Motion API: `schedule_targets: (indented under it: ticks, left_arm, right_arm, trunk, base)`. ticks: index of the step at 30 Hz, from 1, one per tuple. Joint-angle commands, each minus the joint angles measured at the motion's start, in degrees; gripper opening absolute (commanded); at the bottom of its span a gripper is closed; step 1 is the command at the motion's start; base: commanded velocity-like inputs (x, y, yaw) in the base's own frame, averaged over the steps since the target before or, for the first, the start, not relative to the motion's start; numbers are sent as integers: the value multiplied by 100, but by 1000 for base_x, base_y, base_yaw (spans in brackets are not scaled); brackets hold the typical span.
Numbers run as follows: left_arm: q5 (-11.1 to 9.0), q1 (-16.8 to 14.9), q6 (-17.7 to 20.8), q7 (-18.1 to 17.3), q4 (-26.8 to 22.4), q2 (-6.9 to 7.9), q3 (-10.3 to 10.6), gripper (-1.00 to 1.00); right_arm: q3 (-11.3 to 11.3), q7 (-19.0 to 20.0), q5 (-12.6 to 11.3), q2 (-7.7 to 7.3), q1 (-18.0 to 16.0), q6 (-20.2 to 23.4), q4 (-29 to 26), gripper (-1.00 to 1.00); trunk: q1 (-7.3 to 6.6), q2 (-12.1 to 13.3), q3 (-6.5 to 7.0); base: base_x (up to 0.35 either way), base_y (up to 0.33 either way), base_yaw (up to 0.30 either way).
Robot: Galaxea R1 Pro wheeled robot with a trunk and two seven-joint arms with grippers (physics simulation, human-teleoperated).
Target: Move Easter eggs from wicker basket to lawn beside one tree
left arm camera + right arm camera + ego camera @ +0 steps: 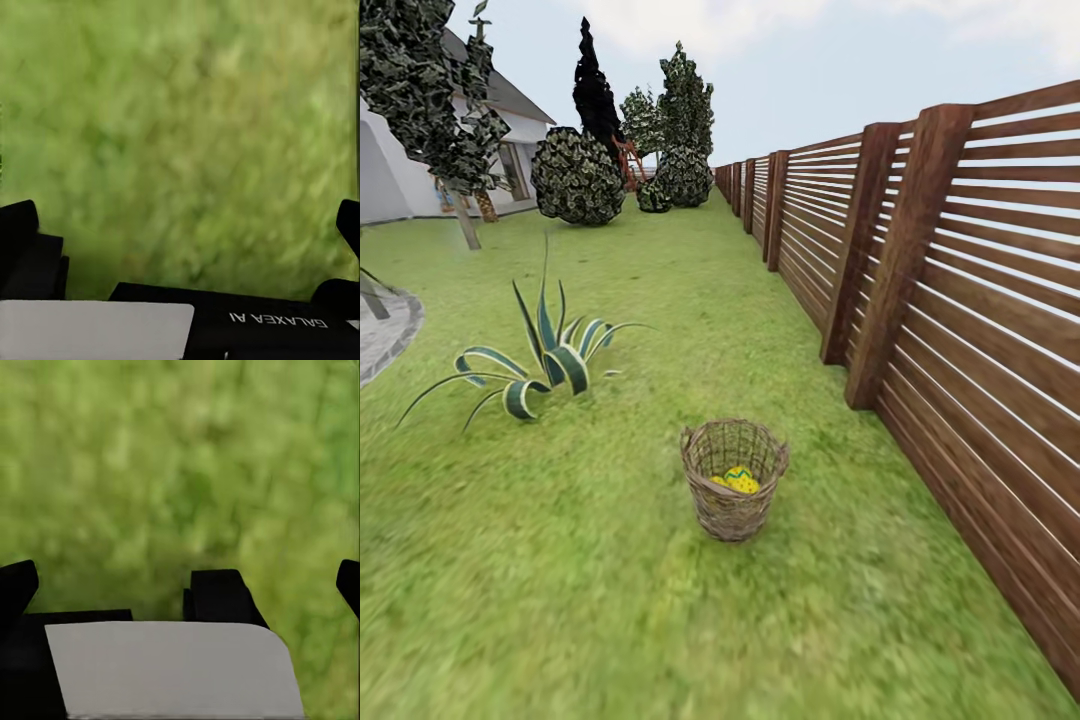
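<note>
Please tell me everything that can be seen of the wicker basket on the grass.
The wicker basket is small, round and tan-brown, of open weave, narrowing toward its base. It stands upright on the lawn, open at the top, with little loops at the rim. Inside lies a yellow Easter egg with a teal zigzag; how many eggs it holds cannot be told. The wooden fence runs beside it, not touching.
</note>
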State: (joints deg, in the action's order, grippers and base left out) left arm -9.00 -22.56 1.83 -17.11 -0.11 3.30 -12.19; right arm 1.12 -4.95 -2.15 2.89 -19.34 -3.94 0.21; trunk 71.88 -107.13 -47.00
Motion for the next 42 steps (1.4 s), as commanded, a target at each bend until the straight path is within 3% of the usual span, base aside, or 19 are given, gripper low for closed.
schedule_targets:
  ticks: [1, 4, 6, 9, 10, 11, 13, 14, 19, 21, 25, 30, 34, 42]
  left_arm:
    - [-56, -59, 90, -7, -134, 87, -1, 100]
    - [-57, -241, 474, 81, -461, 209, -4, 100]
    - [-57, -515, 1305, 135, -948, 300, -8, 100]
    - [-58, -842, 2798, 169, -2310, 352, -25, 100]
    - [-58, -856, 2931, 170, -2484, 346, -26, 100]
    - [-62, -901, 3700, 172, -3653, 298, -26, 100]
    - [-53, -910, 4009, 171, -4244, 297, -23, 100]
    - [-56, -922, 4324, 141, -5030, 343, -25, 100]
    - [-22, -932, 4369, 215, -5673, 328, -30, 100]
    - [-32, -934, 4380, 292, -5935, 314, -24, 100]
    - [-40, -929, 4373, 334, -6104, 262, 9, 100]
    - [-40, -927, 4368, 333, -6111, 229, 25, 100]
    - [-23, -926, 4399, 350, -5787, 256, 46, 100]
    - [-6, -926, 4760, 357, -5413, 235, 65, 100]
  right_arm:
    - [13, 97, -4, -10, -54, 300, -6, 100]
    - [1, 205, -2, -52, -213, 959, -190, 100]
    - [-4, 243, -4, -63, -478, 1791, -678, 100]
    - [-22, 261, -46, -68, -864, 3288, -2130, 100]
    - [-24, 262, -50, -68, -881, 3414, -2308, 100]
    - [-37, 258, -73, -51, -940, 3986, -3437, 100]
    - [-40, 252, -76, -41, -950, 4118, -3937, 100]
    - [-41, 225, -75, -29, -972, 4205, -4614, 100]
    - [-41, -154, -115, -10, -1321, 4217, -4587, 100]
    - [-41, -502, -121, 48, -1423, 4214, -4570, 100]
    - [-34, -871, -112, 148, -1486, 4204, -4403, 100]
    - [-38, -949, -115, 161, -1500, 4208, -4305, 100]
    - [-34, -950, -111, 167, -1502, 4208, -4282, 100]
    - [-16, -932, -110, 191, -1503, 4215, -4255, 100]
  trunk:
    - [3, -2, -5]
    - [3, -2, -5]
    - [3, -2, -5]
    - [3, -2, -5]
    - [3, -2, -5]
    - [3, -2, -5]
    - [3, -2, -5]
    - [3, -2, -5]
    - [3, -2, -5]
    - [3, -2, -5]
    - [3, -2, -5]
    - [3, -2, -5]
    - [3, -2, -5]
    - [3, -2, -5]
  base:
    - [320, 0, 0]
    - [320, 0, 0]
    - [213, 0, 0]
    - [50, 0, 0]
    - [18, 0, 0]
    - [4, 0, 0]
    - [2, 0, 0]
    - [0, 0, 0]
    - [0, 0, 0]
    - [0, 0, 0]
    - [0, 0, 0]
    - [36, 0, 0]
    - [240, 0, 0]
    - [315, 0, 0]
